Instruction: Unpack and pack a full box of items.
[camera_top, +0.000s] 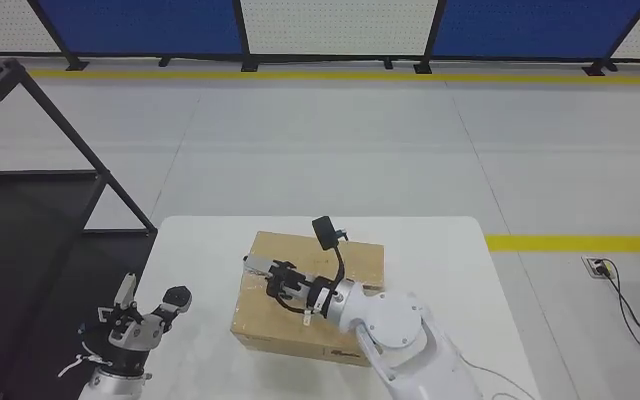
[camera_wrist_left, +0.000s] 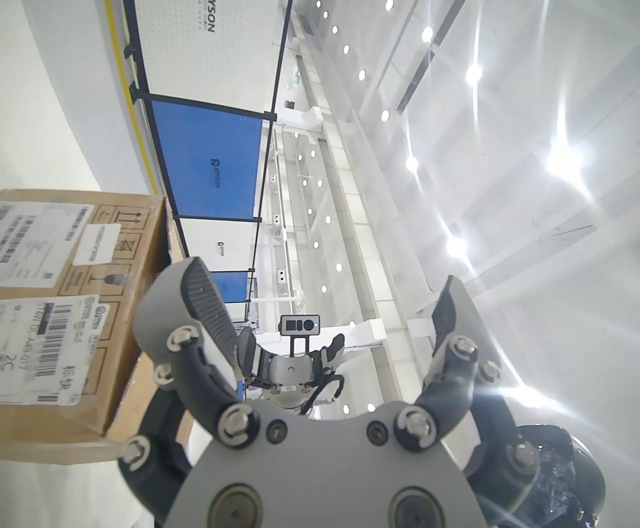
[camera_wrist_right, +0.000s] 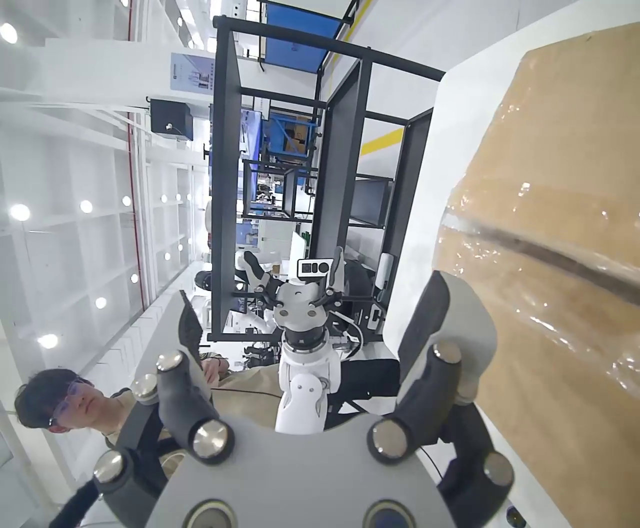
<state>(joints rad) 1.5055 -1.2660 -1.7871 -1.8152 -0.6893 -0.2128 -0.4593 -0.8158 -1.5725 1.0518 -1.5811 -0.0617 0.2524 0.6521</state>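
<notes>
Box (camera_top: 262, 318) sat shut on counter (camera_top: 440, 260), tape over its seam (camera_wrist_right: 540, 255). R hand (camera_top: 275, 282) was over the lid, spread open, empty. L hand (camera_top: 150, 297) was off box's side, also released. To unpack well: prob. catch tape end, peel along seam w/o crushing flaps.

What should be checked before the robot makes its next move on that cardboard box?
1. Access for unpacking: not ok; clear tape covers the closed top seam of the box.
2. Open, empty right tool: ok.
3. Position of right tool above the box top: ok.
4. Open, empty left tool: ok.
5. Gap between left tool and box: ok; they are apart.
6. Items inside the box: cannot tell.
</notes>
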